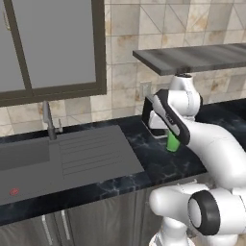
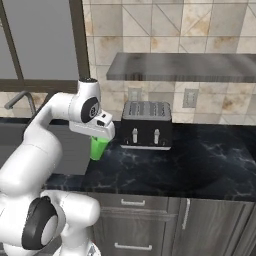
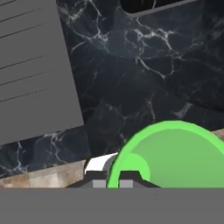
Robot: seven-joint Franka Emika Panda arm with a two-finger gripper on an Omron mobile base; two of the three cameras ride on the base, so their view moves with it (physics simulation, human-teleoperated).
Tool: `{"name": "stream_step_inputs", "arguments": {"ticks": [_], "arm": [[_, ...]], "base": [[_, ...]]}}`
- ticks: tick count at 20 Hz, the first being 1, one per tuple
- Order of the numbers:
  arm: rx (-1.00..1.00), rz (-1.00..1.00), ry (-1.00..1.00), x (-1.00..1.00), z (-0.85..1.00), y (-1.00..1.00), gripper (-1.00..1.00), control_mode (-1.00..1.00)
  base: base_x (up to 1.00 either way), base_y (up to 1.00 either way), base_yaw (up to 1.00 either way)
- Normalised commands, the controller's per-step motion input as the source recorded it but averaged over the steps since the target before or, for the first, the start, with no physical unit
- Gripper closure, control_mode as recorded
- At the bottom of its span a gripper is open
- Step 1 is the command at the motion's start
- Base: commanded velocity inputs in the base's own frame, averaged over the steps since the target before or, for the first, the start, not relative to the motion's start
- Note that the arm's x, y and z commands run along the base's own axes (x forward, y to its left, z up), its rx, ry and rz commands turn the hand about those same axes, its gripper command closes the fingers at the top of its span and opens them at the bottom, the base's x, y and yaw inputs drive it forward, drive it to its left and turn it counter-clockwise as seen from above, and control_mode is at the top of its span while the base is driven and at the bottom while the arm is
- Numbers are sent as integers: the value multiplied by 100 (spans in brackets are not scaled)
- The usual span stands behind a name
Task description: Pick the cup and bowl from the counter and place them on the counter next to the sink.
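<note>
Green and bright, the cup (image 1: 172,143) hangs under the robot's hand, just beside the right edge of the sink (image 1: 67,158) and in front of the toaster (image 2: 147,125). In the left base view its lower part pokes out below the dark-striped wrist; in the right base view the cup (image 2: 98,148) shows beneath the white hand, over the black marble table (image 2: 200,160). Whether its base touches the table or is lifted a little, I cannot tell from either side view.

From the hand camera the cup (image 3: 175,157) is seen from above: its open mouth and pale green inside take up the lower right, and the rim sits right against the fingers (image 3: 113,180) at the bottom edge. The fingers appear narrow and set on the cup's rim, one pad inside the wall and one outside, so they look to be holding the cup, though only their tips show.

Below the cup in that view lies veined black table (image 3: 131,87), with the grey ribbed drainboard (image 3: 35,65) of the sink to the left and a corner of the toaster (image 3: 148,6) at the top.

The sink's curved tap (image 1: 48,120) stands at the back by the window (image 1: 48,48). A grey shelf (image 2: 185,67) runs along the tiled wall above the toaster.
</note>
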Motion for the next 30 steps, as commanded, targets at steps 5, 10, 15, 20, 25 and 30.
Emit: {"name": "stream_step_inputs", "arguments": {"ticks": [5, 10, 15, 20, 25, 30], "arm": [[0, 0, 0, 44, -28, 1, 100, -100], [0, 0, 0, 8, -27, 20, 100, -100], [0, 0, 0, -1, -34, 30, 100, -100], [0, 0, 0, 8, -47, 21, 100, -100], [0, 0, -2, 16, -35, 2, 100, -100], [0, 0, -2, 19, -22, 0, 100, -100]], "base": [[0, 0, 0], [0, 0, 0], [0, 0, 0], [0, 0, 0], [0, 0, 0], [0, 0, 0]]}}
